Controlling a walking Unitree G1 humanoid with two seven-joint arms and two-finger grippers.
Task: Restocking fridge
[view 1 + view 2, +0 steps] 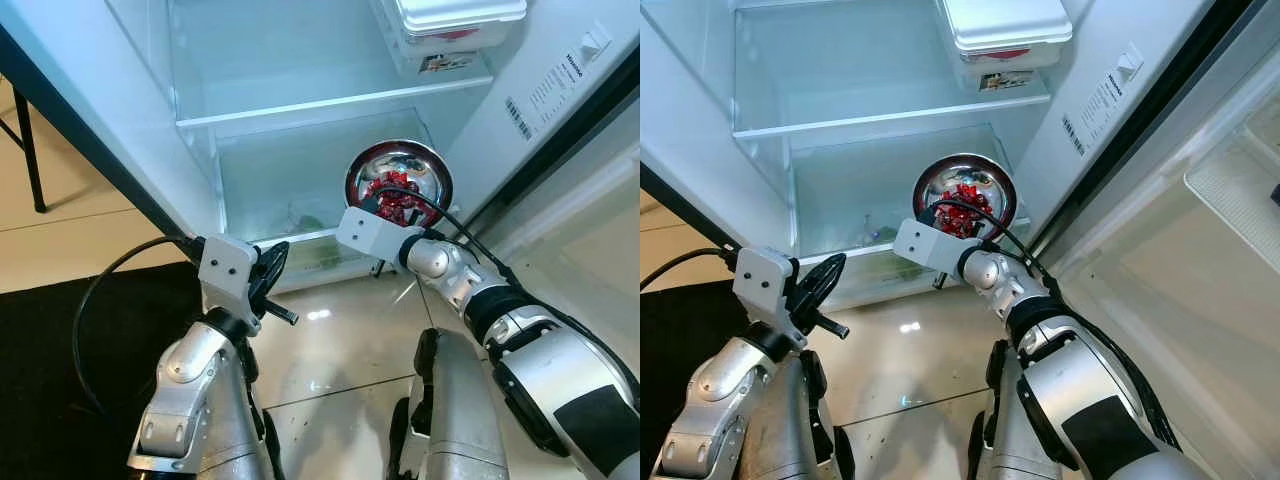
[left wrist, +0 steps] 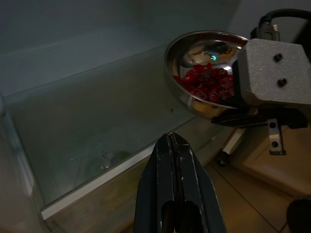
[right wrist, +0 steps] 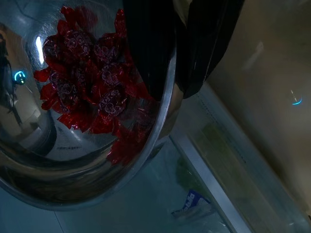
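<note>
1. The fridge (image 1: 120, 110) stands open in front of the robot, and its glass shelf (image 1: 330, 100) and the lowest compartment below it look almost bare, apart from a small scrap lying at the bottom.
2. A lidded white container (image 1: 1005, 25) already sits in the upper part, which suggests some stocking is done.
3. The right gripper (image 3: 170, 58) is clamped on the rim of a shiny metal bowl (image 1: 398, 180), one finger inside and one outside.
4. The bowl holds red wrapped sweets (image 3: 97, 82), and it tilts noticeably toward the camera.
5. The bowl hangs in the air at the front edge of the lowest compartment, near the fridge's right wall, not yet resting on any surface.
6. The left gripper (image 2: 176, 170) has its fingers pressed together and holds nothing; it hovers just outside the fridge, low and to the left of the bowl.
7. Judged from this, the bowl is partway through placement: it has yet to be moved inside, set down level and released, and the door remains to be closed.
</note>
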